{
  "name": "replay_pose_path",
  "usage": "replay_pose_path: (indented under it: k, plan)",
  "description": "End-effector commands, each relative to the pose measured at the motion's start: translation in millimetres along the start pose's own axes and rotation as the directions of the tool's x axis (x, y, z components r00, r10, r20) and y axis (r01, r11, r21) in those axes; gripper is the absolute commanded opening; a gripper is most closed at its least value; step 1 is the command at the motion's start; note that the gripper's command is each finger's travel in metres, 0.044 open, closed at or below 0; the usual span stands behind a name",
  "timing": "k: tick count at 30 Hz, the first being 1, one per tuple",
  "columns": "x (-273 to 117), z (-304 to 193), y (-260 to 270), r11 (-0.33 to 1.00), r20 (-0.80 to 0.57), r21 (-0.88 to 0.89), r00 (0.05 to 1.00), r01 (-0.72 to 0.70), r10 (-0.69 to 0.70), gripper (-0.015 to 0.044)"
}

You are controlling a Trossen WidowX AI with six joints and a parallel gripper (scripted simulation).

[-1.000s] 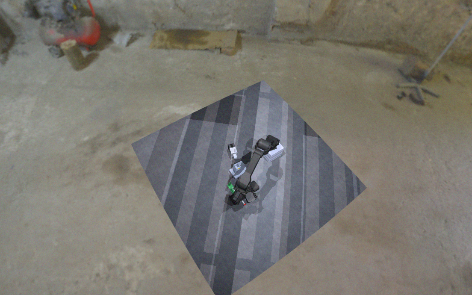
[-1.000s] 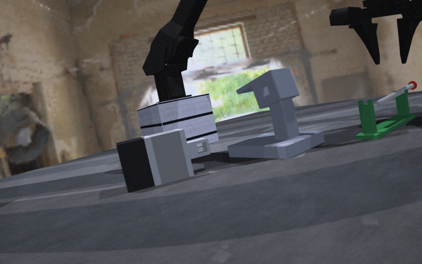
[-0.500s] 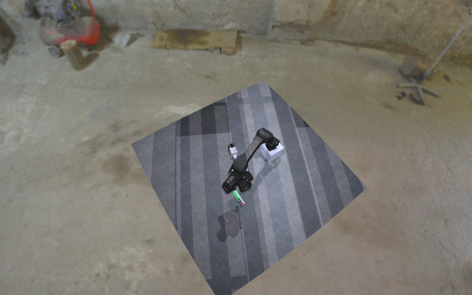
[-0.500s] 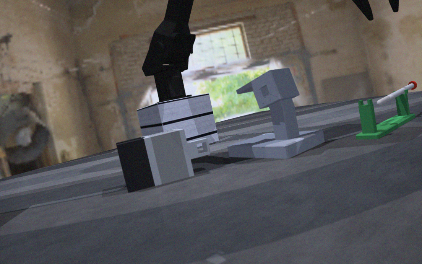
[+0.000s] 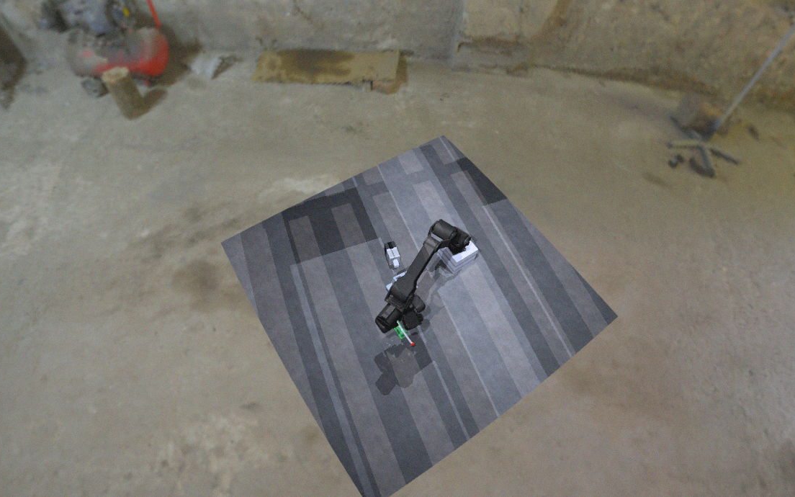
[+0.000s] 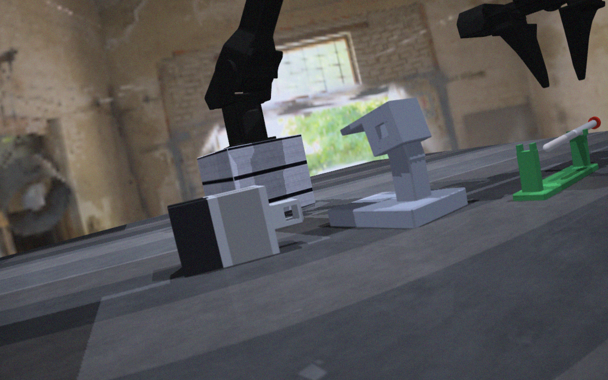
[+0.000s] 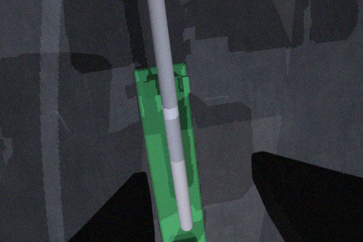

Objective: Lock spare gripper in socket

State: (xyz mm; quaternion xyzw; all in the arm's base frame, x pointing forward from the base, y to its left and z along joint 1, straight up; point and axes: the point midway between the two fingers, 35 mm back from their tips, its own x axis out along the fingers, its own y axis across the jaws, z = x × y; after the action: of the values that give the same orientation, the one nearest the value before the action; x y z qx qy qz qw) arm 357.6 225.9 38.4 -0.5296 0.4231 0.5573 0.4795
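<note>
In the exterior view the jaws (image 6: 563, 83) stood parted and empty above the pin (image 6: 568, 135) (image 7: 168, 100) (image 5: 407, 336); extraction looked done, and docking the spare gripper (image 6: 245, 226) (image 5: 392, 254) seemingly called for a clear swing over.

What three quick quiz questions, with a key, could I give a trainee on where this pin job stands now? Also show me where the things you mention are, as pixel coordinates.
1. True or false: the lock pin (image 5: 407, 336) (image 6: 567, 135) (image 7: 168, 96) is inside the mount's socket (image 6: 399, 125).
2. Multiple choice: what colour is the stand (image 5: 400, 331) (image 6: 552, 186) (image 7: 154, 151) under the pin?
A) yellow
B) green
C) orange
3. Fill in: the gripper (image 6: 563, 82) (image 7: 200, 174) has its fingers apart, holding ____.

Key: 1 false; 2 B; 3 nothing
</note>
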Motion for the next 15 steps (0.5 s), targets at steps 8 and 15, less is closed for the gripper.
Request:
replay_pose_path:
  k: [8,15]
  plan:
    - [24.7,-3.4,3.4,1.000,-0.009,-0.006,1.000,-0.011,0.011,0.0180]
    - [36.2,-4.0,3.0,1.000,-0.009,-0.006,1.000,-0.011,0.011,0.0180]
